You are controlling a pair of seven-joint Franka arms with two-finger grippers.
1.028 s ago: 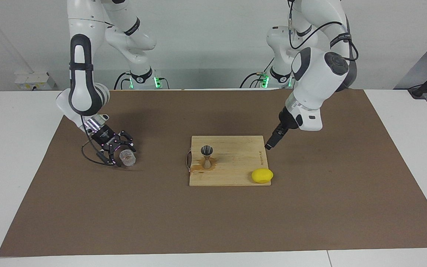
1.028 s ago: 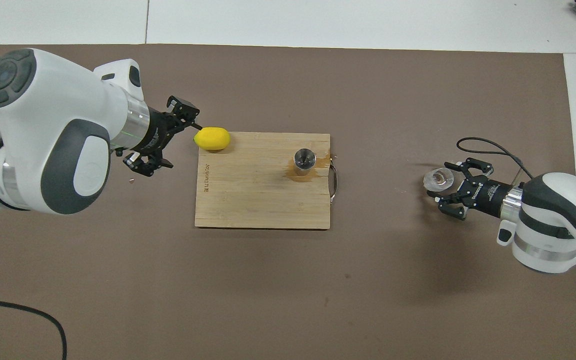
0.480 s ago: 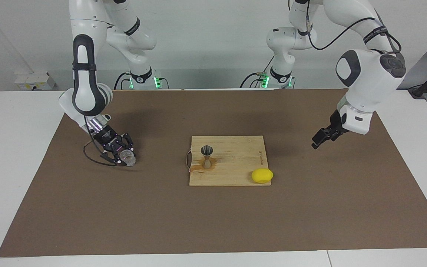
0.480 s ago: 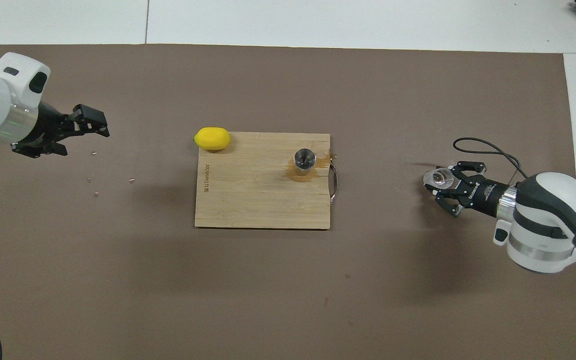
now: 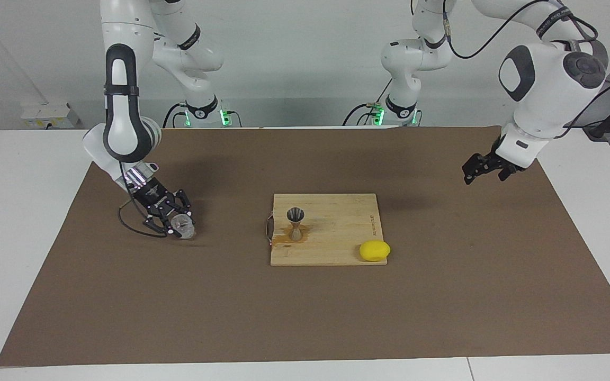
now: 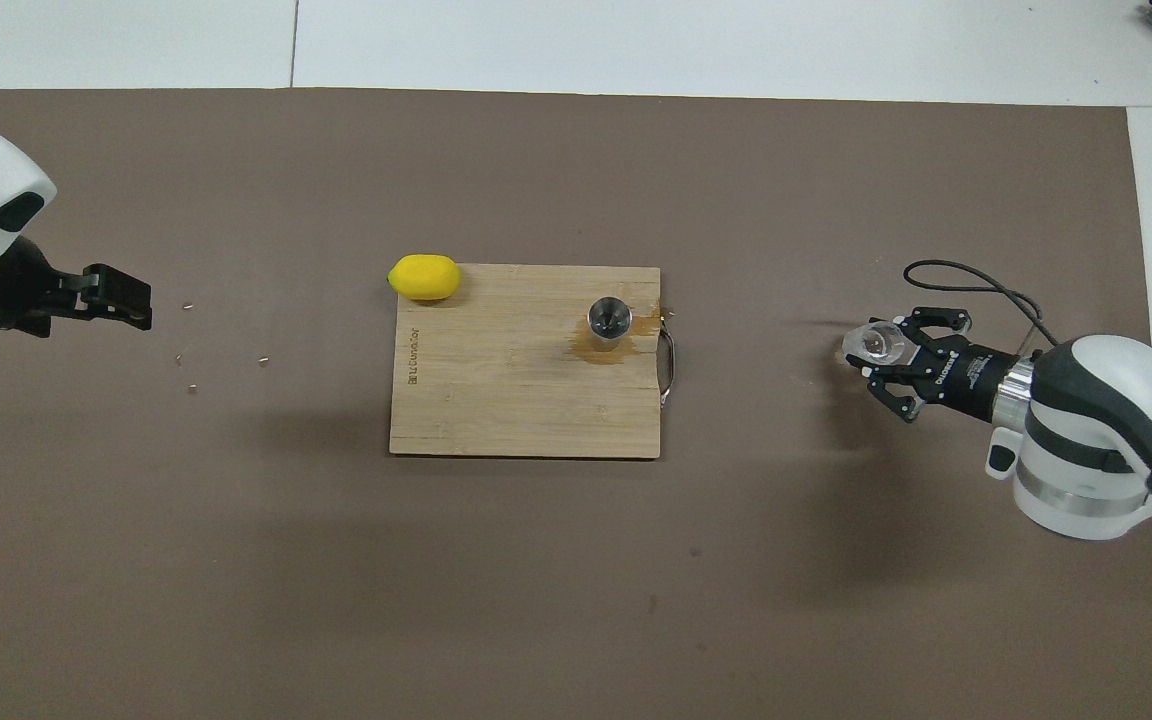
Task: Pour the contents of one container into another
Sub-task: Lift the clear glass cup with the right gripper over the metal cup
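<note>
The small clear glass tumbler (image 5: 184, 226) (image 6: 874, 343) sits tilted at mat level toward the right arm's end of the table. My right gripper (image 5: 177, 224) (image 6: 884, 352) is shut on it from the side. The silvery metal jigger (image 5: 295, 222) (image 6: 609, 320) stands upright on the wooden cutting board (image 5: 337, 233) (image 6: 506, 400), at the board's end toward the right arm, with a wet brown stain around its foot. My left gripper (image 5: 475, 170) (image 6: 121, 298) hangs open and empty in the air over the mat at the left arm's end.
A yellow lemon (image 5: 374, 250) (image 6: 424, 277) rests at the board's corner farthest from the robots, toward the left arm. A metal handle (image 6: 669, 370) sticks out of the board's end beside the jigger. A few crumbs (image 6: 226, 360) lie on the brown mat.
My right gripper has closed on the tumbler and nudged it slightly. The left arm has swung up and away from the board's edge by the lemon toward its own end of the table.
</note>
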